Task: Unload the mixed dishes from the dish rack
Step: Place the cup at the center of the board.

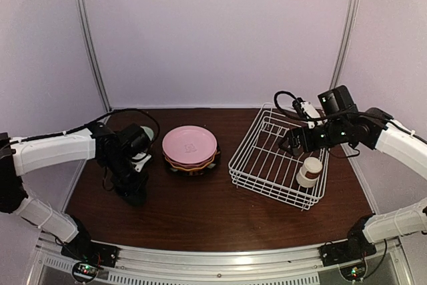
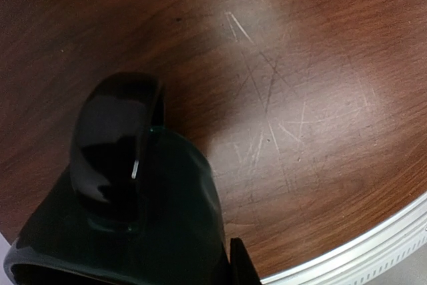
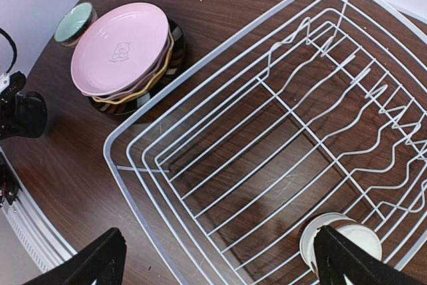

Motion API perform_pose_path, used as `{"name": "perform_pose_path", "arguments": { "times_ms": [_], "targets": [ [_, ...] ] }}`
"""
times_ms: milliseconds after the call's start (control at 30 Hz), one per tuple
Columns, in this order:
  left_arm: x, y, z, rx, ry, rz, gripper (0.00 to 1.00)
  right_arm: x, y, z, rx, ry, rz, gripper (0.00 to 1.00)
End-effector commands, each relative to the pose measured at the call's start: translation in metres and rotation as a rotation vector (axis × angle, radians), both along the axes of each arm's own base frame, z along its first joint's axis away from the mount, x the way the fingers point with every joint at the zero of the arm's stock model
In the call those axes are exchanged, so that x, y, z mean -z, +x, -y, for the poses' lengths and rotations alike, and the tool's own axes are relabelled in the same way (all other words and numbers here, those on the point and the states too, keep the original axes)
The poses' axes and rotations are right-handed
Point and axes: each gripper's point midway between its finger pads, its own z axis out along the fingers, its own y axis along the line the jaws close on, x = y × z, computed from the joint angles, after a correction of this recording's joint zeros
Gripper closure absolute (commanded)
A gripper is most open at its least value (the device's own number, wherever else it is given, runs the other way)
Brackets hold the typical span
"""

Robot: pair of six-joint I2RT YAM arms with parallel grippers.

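The white wire dish rack (image 1: 231, 163) stands on the right of the table and also shows in the right wrist view (image 3: 107, 148). One small white cup (image 1: 310, 171) sits in its near right corner (image 3: 333, 238). My right gripper (image 1: 293, 141) hangs over the rack, open wide and empty (image 3: 223, 265). A pink plate (image 1: 190, 143) tops a stack of dishes left of the rack (image 3: 120, 48). A pale green bowl (image 3: 73, 23) sits beyond the stack. My left gripper (image 1: 133, 195) is low over the table's left side, shut on a dark green cup (image 2: 133, 218).
The yellow plate and dark-rimmed dishes lie under the pink plate (image 3: 143, 88). The table's metal front edge (image 2: 373, 238) runs close by the dark cup. Upright divider prongs (image 3: 313, 38) line the rack's far side. The enclosure walls close in behind.
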Motion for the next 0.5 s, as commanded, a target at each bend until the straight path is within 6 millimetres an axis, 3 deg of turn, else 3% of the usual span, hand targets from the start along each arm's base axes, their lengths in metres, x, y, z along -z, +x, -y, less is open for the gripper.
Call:
{"name": "perform_pose_path", "arguments": {
  "times_ms": [0, 333, 467],
  "targets": [
    [0.015, 0.003, 0.011, -0.027, -0.064, -0.047, 1.00, 0.008, 0.002, 0.023, 0.070, -0.114, -0.010, 0.00],
    [0.035, 0.004, 0.009, -0.014, -0.046, -0.090, 0.99, 0.020, -0.001, 0.031, 0.094, -0.164, -0.048, 0.00],
    [0.029, 0.008, 0.009, -0.008, -0.036, -0.076, 0.76, 0.024, -0.003, 0.034, 0.095, -0.184, -0.062, 0.00]
  ]
}}
